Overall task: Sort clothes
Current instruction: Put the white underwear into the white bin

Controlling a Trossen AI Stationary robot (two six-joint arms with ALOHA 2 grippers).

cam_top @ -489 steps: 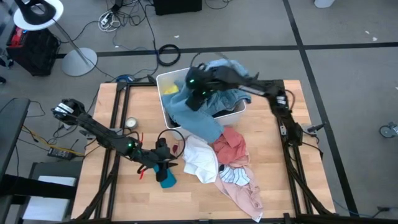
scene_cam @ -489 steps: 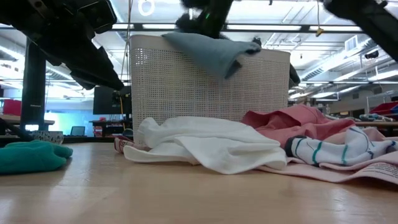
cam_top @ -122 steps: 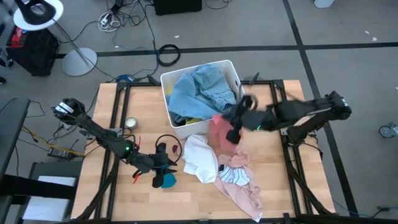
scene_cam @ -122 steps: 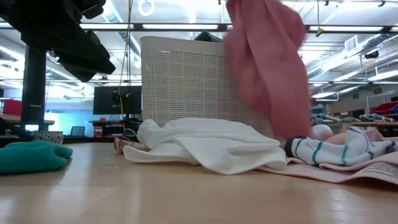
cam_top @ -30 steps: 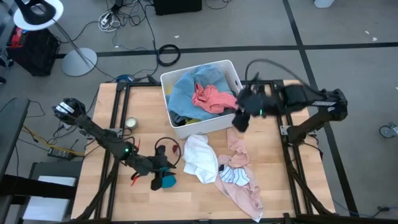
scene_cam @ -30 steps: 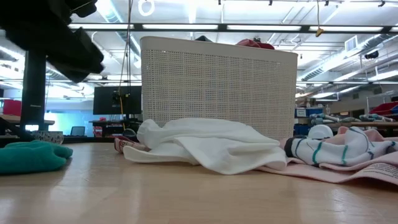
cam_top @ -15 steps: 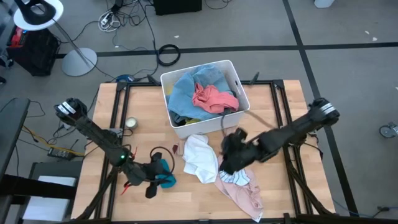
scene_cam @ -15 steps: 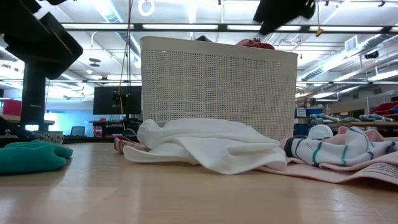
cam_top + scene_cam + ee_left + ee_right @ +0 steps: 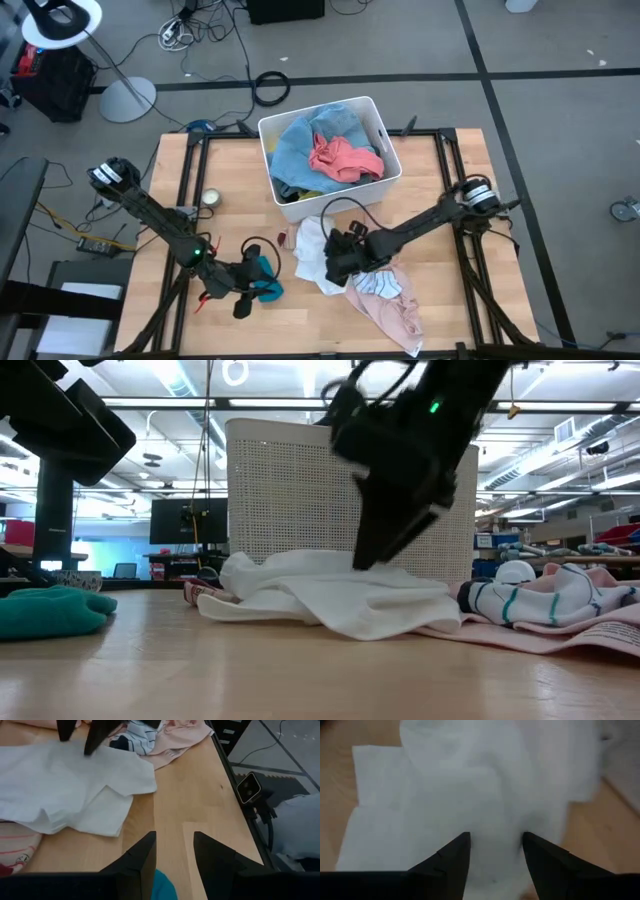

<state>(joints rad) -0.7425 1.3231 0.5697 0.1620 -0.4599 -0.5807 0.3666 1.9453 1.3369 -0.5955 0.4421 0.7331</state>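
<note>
Swung down from the bin [image 9: 388, 160], the right hand [image 9: 338, 262] hovers spread over the crumpled white garment [image 9: 318, 255] mid-surface; left hand [image 9: 243, 297] waits, narrowly parted.

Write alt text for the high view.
Seen from above, the right end effector, open, reaches down over a white garment on the wooden table. A white bin behind holds denim and pink clothes; the left end effector sits by a teal garment.

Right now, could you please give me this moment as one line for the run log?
right gripper: open, low over white garment | left gripper: open, by teal cloth | bin: denim, pink garment inside
</note>
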